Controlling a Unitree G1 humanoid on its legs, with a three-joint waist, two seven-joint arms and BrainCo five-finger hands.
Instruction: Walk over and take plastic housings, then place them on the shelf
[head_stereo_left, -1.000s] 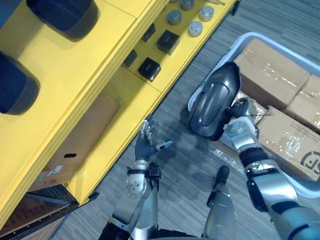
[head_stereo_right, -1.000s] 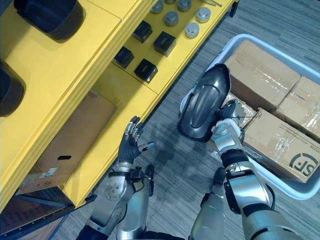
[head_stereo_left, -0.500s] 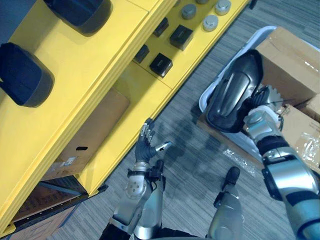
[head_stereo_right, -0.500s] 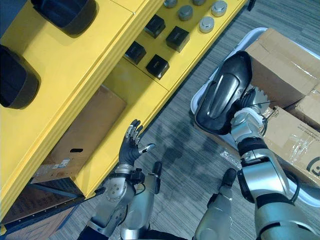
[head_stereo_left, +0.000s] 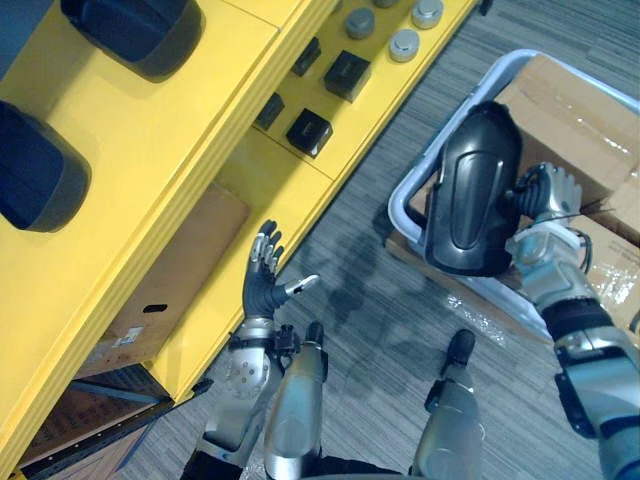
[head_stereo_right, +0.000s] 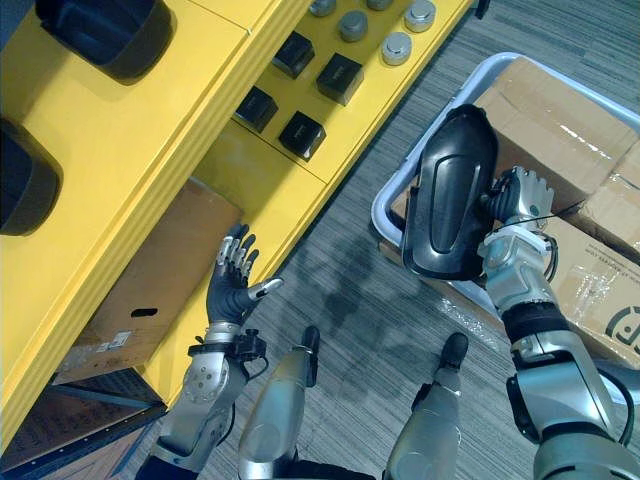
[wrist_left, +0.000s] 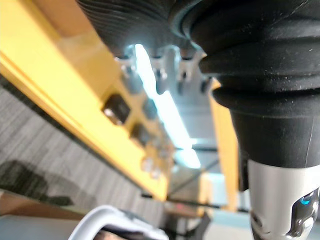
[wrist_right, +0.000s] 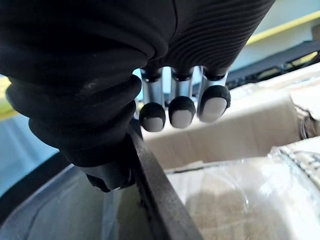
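Note:
A dark grey plastic housing (head_stereo_left: 470, 195) hangs upright over the near corner of a white cart, and my right hand (head_stereo_left: 545, 195) is shut on its edge. In the right wrist view the curled fingers (wrist_right: 181, 111) hook over the housing's dark rim (wrist_right: 155, 195). Two more dark housings (head_stereo_left: 130, 30) (head_stereo_left: 30, 165) lie on the top level of the yellow shelf (head_stereo_left: 160, 150) at the left. My left hand (head_stereo_left: 265, 280) is open and holds nothing, raised beside the shelf's lower front edge.
The white cart's rim (head_stereo_left: 400, 205) encloses several wrapped cardboard boxes (head_stereo_left: 570, 90). The shelf's lower level carries black blocks (head_stereo_left: 305, 132) and silver cylinders (head_stereo_left: 404, 44). A cardboard box (head_stereo_left: 170, 280) sits under the shelf. Grey carpet (head_stereo_left: 360, 290) lies between shelf and cart.
The camera has shifted. My right hand has turned the housing from tilted to more upright. My left hand has risen a little closer to the shelf's edge.

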